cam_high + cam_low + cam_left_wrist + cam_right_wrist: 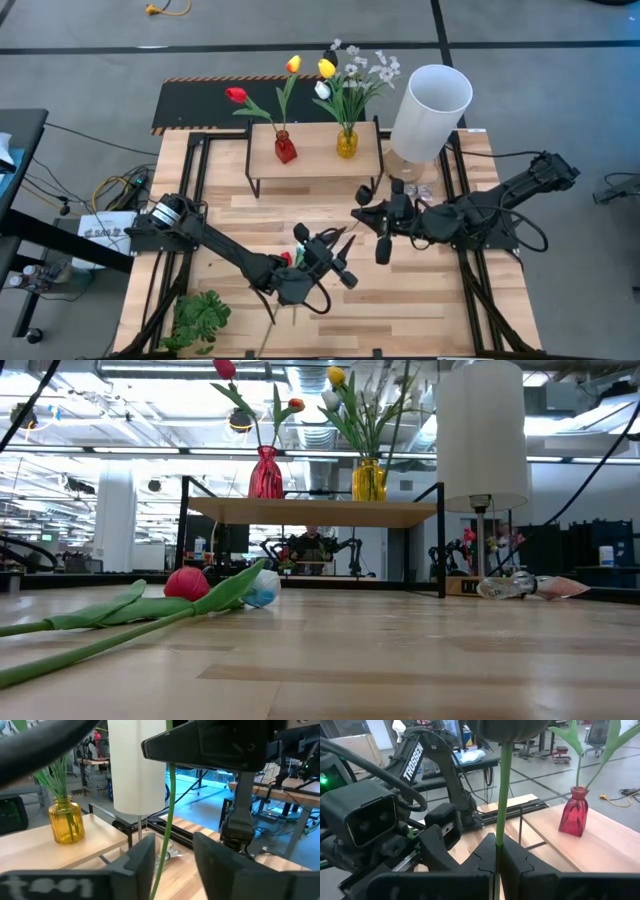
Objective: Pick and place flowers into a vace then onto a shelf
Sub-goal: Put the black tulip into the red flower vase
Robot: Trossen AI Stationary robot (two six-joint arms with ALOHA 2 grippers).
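— Starting at the left: what is done?
— On the shelf point(315, 148) stand a red vase point(285, 148) and a yellow vase point(346, 142), both with flowers.
— The arms?
— Left gripper point(335, 255) is open around a green stem point(165, 835); right gripper point(498, 857) pinches it — a dark tulip point(364, 193). A red tulip point(186, 582) lies on the table point(420, 300), left to do.

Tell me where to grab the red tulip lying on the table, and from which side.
Grip the red tulip by its bare stem past the leaves, from straight above, fingers across it: it lies flat on the table, and the head is round. The left gripper is nearest; the right gripper holds a dark tulip.
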